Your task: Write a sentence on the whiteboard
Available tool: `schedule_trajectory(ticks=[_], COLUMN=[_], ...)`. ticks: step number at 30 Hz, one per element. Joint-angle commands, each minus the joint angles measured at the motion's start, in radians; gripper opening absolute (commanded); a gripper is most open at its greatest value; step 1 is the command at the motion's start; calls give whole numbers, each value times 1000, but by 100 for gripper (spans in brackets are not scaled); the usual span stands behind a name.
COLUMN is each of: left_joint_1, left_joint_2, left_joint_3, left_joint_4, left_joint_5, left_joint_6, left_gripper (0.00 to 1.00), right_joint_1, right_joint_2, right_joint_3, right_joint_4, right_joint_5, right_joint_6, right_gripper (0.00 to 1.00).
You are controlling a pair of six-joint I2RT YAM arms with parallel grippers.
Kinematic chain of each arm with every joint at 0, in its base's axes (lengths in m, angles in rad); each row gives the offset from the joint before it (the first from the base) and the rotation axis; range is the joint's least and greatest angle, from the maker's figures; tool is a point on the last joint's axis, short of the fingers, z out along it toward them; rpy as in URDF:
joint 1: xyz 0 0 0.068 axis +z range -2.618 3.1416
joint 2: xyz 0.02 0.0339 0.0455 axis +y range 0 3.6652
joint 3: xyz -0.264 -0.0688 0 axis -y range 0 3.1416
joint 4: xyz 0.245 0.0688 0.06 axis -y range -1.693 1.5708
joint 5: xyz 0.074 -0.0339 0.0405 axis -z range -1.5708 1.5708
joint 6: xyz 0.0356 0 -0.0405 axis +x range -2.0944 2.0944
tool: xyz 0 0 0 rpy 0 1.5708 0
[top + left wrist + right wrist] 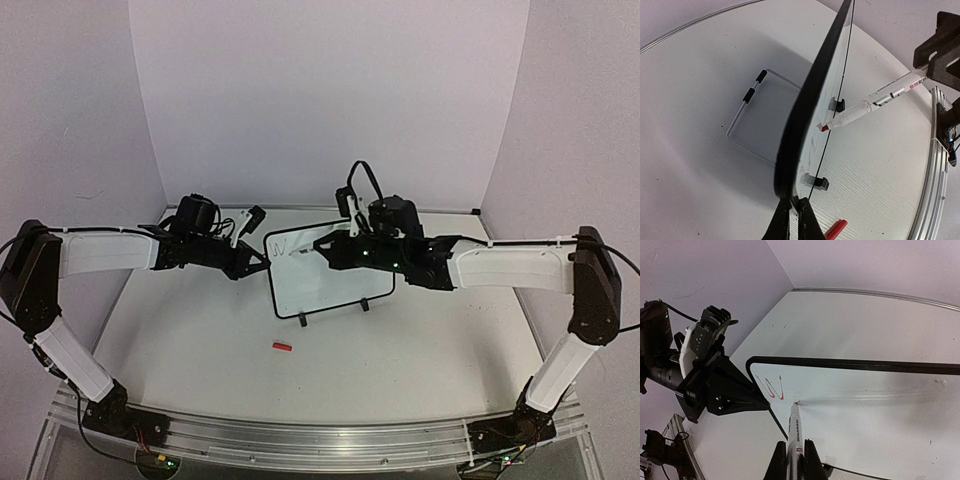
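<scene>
**Sentence**: a few reddish strokes in the upper left corner of the writing face, too few to read.

**Whiteboard**: white, with a thin black frame and rounded corners. It stands mid-tabletop on two black clip feet, its face turned to the near side.

**Marker**: white barrel, its tip touching the board just right of the strokes.

**Right gripper**: jaws clamped on the marker's barrel. It reaches in from the right, in front of the board.

**Left gripper**: jaws clamped on the board's left edge, over the black frame.

**Red cap**: lies loose on the tabletop, on the near side of the board's left foot and apart from it.
</scene>
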Motion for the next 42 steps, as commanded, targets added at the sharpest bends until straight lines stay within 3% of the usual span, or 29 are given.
schedule_trajectory(ticks=[1, 13, 42], left_joint_1=[-1, -2, -3], left_joint_2=[24, 27, 24], left_joint_3=[23, 20, 23], left_joint_4=[-40, -39, -42], left_joint_5=[-71, -69, -71], left_joint_6=[56, 56, 58], left_gripper=[0, 0, 0], right_joint_1=[-4, -5, -5], right_joint_2=[10, -47, -24], right_joint_3=[37, -9, -28], right_joint_4=[51, 121, 50], right_joint_5=[23, 60, 93], right_joint_6=[14, 30, 26], right_gripper=[0, 0, 0])
